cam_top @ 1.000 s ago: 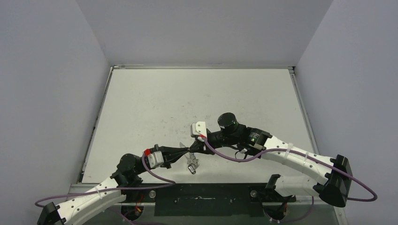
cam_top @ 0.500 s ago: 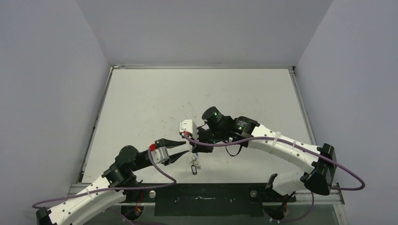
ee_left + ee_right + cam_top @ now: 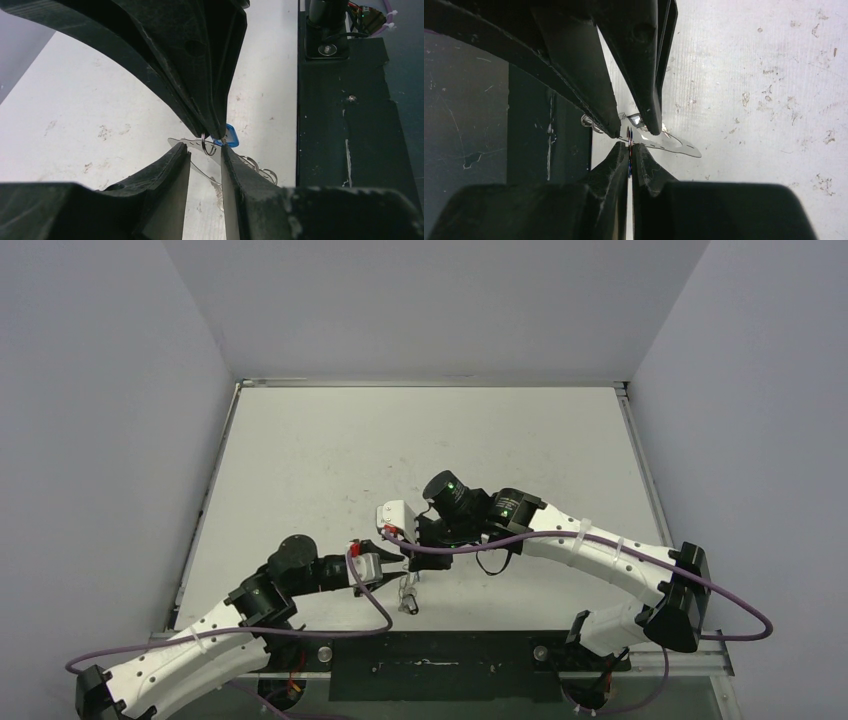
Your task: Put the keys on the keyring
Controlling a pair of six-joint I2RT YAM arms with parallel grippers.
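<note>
The blue key [image 3: 229, 136] is pinched by the closed right hand [image 3: 629, 145], just beside the keyring [image 3: 676, 143], and is mostly hidden by the fingers. The left hand [image 3: 205, 152] is held open close to the keyring, over the counter [image 3: 330, 460].

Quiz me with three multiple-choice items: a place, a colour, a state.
1. The left hand and right hand meet over the white table's: A near edge, middle B far left corner C far right corner
2. Head of the small metal key at the right hand's tips: A red B blue C green
3. The left hand is: A open B shut on the key C out of view
1 A, top view shows them by the bases; 2 B, left wrist view shows blue; 3 A, its jaws stand apart.
</note>
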